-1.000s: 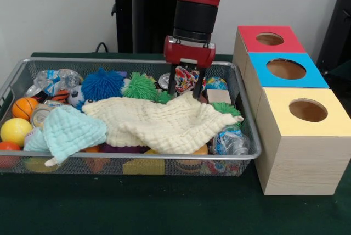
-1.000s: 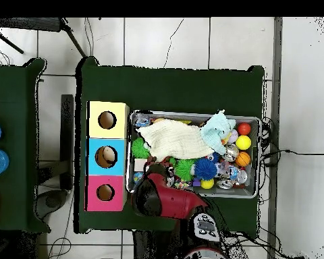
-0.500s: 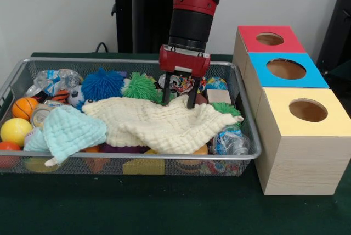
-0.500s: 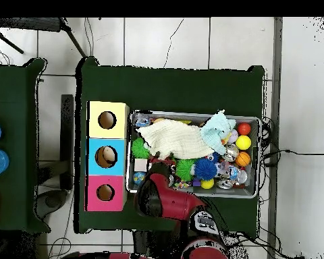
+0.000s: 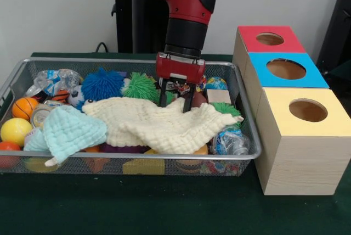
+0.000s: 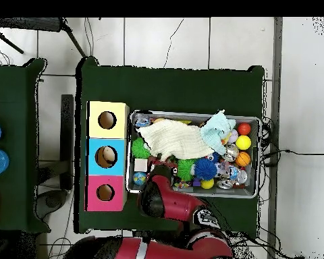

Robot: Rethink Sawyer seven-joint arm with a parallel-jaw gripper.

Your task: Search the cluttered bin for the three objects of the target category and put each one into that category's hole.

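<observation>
Water bottle (image 5: 231, 141) lies in the bin's (image 5: 137, 157) near right corner, half under the cream cloth (image 5: 164, 122), well right of the gripper (image 5: 175, 101). Gripper's fingers spread open, tips touching the cloth's far edge.

Boxes (image 5: 290, 103): three. Cloths (image 5: 164, 122): two. Visible bottles (image 5: 230, 141): two. Bin (image 5: 137, 158): one.

Wire bin (image 5: 248, 136) holds two visible crumpled clear bottles: one (image 5: 230, 141) at 4 o'clock, another (image 5: 55, 79) at 10. Red-topped hole (image 5: 270, 38) lies open.
</observation>
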